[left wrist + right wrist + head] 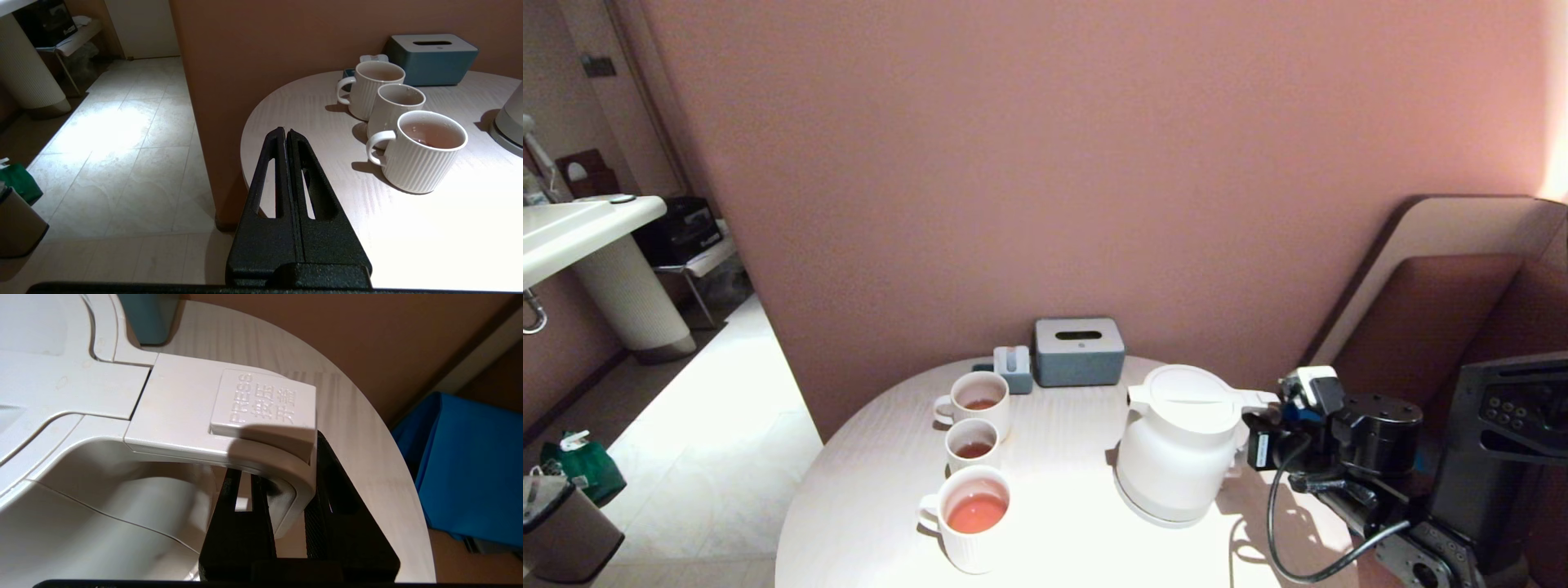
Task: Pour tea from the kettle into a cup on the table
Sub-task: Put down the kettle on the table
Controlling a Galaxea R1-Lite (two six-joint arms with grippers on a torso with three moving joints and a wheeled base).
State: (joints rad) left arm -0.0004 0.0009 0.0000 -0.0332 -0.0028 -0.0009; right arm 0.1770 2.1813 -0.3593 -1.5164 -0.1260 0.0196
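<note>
The white kettle [1176, 457] stands upright on its round base [1147, 510] at the right of the pale round table [1062, 506]. My right gripper [1258, 447] is shut on the kettle's angular handle [184, 416], just below the PRESS button; in the right wrist view the gripper [286, 479] has one finger inside the handle loop and one outside. Three ribbed white cups stand in a row to the left: the nearest [974, 523] holds orange-red tea [977, 513], the middle [972, 445] and far [978, 398] ones hold a little. My left gripper [286, 131] hovers shut and empty over the table's left edge.
A grey-blue tissue box [1079, 351] and a small blue-grey holder [1013, 369] stand at the table's back by the pink wall. A padded seat [1437, 310] rises at the right. Off to the left lie tiled floor, a washbasin counter [572, 229] and a bin [564, 531].
</note>
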